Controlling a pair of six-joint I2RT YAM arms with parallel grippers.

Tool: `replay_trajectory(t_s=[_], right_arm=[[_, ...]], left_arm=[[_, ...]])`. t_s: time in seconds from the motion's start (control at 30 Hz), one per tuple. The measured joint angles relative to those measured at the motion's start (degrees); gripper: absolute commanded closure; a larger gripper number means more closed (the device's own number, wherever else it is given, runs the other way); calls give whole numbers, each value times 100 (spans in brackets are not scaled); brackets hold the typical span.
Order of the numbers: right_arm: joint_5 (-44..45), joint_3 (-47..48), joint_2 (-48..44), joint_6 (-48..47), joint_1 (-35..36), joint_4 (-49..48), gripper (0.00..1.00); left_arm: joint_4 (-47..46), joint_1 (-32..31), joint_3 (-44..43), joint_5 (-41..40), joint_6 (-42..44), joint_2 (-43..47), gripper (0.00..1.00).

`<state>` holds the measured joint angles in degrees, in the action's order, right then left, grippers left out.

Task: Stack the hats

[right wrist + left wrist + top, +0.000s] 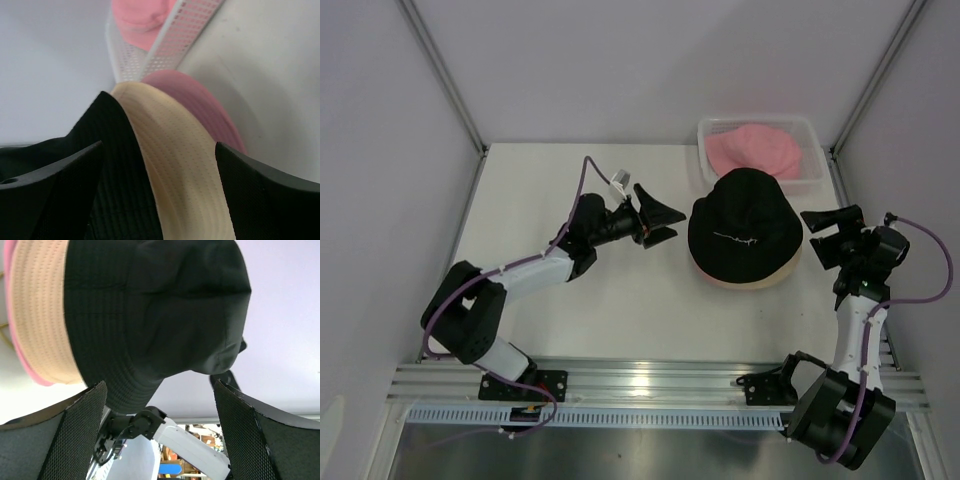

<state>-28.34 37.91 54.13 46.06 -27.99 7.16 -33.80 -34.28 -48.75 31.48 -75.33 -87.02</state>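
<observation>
Seems mid-stack: black hat [745, 225] capping beige hat [740, 285] right of centre. Flanked by left gripper [675, 224] and right gripper [818, 235], both spread wide, gripping nothing. Left to fetch, probably: pink hat [755, 152] in the bin [815, 140], upper right. Needs a pinch on the black hat's sides first.
</observation>
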Motion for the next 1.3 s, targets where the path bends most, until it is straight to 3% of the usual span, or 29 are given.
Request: replay_trajectory(t_s=[0.3, 0.43, 0.6, 0.73, 0.8, 0.87, 1.3], right_arm=[[-654, -431, 9, 717, 39, -1069, 21], [-728, -431, 2, 861, 96, -1207, 42], [-780, -435, -68, 957, 118, -1169, 59], [-817, -468, -175, 951, 131, -1126, 79], [-822, -507, -236, 942, 129, -1110, 85], [-831, -535, -271, 922, 131, -1091, 98], [-929, -780, -463, 719, 140, -1139, 100]], left_arm=[[-431, -101, 0, -125, -278, -382, 11], [-466, -133, 0, -122, -317, -525, 12], [-461, -136, -4, -127, -319, -562, 12], [-452, -140, -44, -129, -310, -564, 12], [-439, -146, -66, -129, -308, -564, 12], [-415, -162, -87, -131, -306, -570, 12], [-186, -291, 0, -315, -203, -809, 17]])
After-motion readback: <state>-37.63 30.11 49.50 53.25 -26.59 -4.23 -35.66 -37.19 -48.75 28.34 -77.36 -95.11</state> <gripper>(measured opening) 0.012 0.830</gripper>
